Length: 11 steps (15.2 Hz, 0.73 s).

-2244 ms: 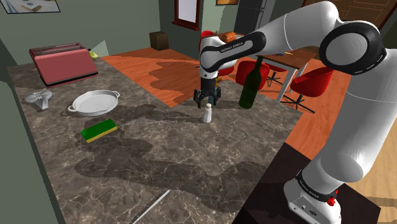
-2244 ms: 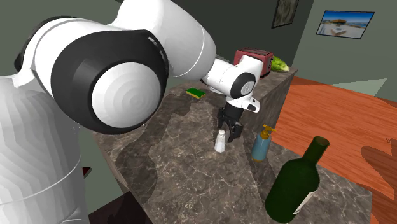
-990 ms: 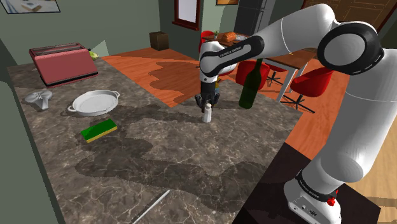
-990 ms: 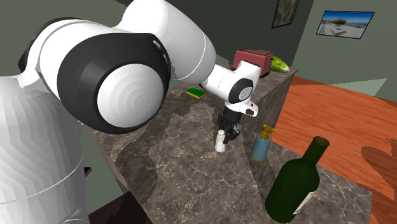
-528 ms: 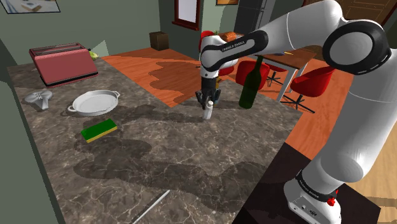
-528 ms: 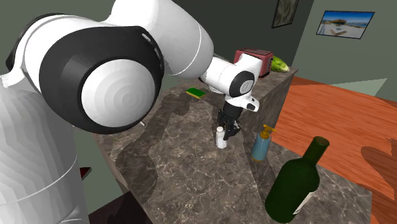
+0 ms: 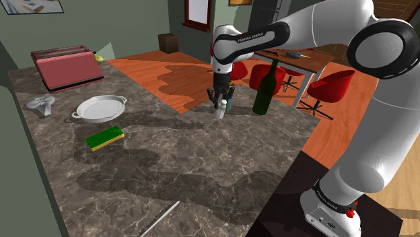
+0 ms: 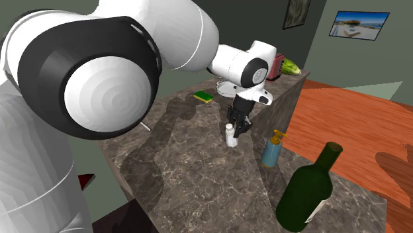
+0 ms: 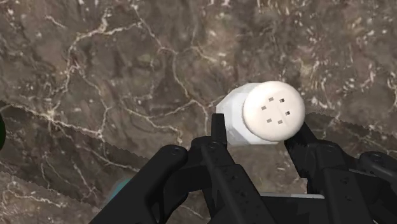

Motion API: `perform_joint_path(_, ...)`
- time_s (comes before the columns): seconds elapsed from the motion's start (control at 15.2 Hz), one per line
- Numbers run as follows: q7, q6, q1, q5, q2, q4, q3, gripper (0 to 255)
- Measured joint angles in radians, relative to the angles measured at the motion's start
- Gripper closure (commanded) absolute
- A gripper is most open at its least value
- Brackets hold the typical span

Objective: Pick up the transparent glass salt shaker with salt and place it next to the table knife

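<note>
Item: white, faceted salt shaker (image 7: 219, 110) (image 8: 230, 136) (image 9: 267, 114) with a round perforated cap, clamped between the two fingers (image 9: 219, 130) of the all-black gripper (image 7: 220, 102) (image 8: 237, 126) (image 9: 262, 131). The shaker is gripped near its cap, is slightly tilted, and appears to be held just clear of the dark marbled counter (image 7: 202, 168) (image 8: 198, 179) (image 9: 114, 76). It is located near the counter's far edge in the shoulder view, just beside a dark green glass wine bottle (image 7: 265, 87) (image 8: 306, 188). A thin grey table knife (image 7: 160, 218) is laid flat near that view's lower edge, well apart from the shaker. Also listed on the counter: a green-and-yellow sponge (image 7: 105, 137) (image 8: 204, 96), a white oval dish (image 7: 101, 108) with handles, a red toaster (image 7: 67, 66) (image 8: 265, 64), and a blue soap dispenser (image 8: 271, 149) between shaker and bottle in the second exterior view.
</note>
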Motion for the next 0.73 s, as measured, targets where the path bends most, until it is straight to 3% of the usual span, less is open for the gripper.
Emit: perform_joint_path(0.73,0.008,-0.134,-0.003,0.002,-0.037,0.097,0.0,255)
